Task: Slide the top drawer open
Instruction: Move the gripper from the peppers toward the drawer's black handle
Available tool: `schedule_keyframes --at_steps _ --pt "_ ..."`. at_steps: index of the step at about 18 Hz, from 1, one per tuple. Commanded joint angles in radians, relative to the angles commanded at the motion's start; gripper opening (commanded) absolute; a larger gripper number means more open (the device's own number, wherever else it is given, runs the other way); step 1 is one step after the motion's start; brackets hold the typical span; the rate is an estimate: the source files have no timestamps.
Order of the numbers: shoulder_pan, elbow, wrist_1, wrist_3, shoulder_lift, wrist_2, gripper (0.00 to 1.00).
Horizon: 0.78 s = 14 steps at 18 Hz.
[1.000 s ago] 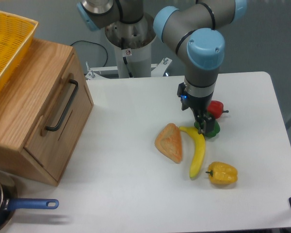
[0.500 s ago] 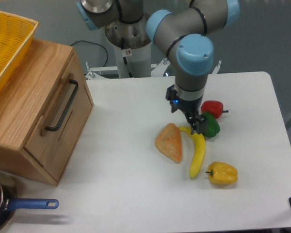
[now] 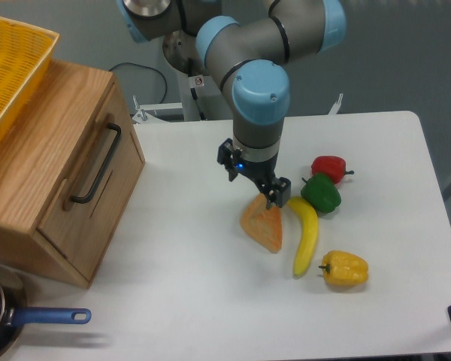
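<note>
The top drawer (image 3: pixel 81 201) is the light-oak front panel of the wooden cabinet at the left, flush with the cabinet and facing right. Its long black bar handle (image 3: pixel 96 164) runs along the panel. My gripper (image 3: pixel 275 198) hangs near the middle of the table, far to the right of the handle. It points down just above the top edge of an orange wedge-shaped toy (image 3: pixel 263 222). Its fingers are wide open with nothing between them.
A banana (image 3: pixel 307 233), a green pepper (image 3: pixel 322 193), a red pepper (image 3: pixel 329 167) and a yellow pepper (image 3: pixel 344 268) lie right of the gripper. A yellow mesh basket (image 3: pixel 11 68) rests on the cabinet. A blue-handled pan (image 3: pixel 30 319) sits at the front left.
The arm has swung left across the table, from over the green pepper to over the orange wedge, closing some of the distance to the cabinet. The drawer has not moved.
</note>
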<state>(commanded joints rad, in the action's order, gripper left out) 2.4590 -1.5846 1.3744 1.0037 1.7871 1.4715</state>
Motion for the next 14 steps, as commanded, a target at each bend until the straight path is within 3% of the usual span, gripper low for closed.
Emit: schedule_keyframes --at_steps 4,7,14 --pt "-0.012 0.029 0.052 -0.166 -0.006 -0.111 1.00" --pt "-0.044 0.038 0.068 -0.236 -0.014 -0.128 1.00" --pt "-0.100 0.038 0.069 -0.292 -0.052 -0.184 1.00"
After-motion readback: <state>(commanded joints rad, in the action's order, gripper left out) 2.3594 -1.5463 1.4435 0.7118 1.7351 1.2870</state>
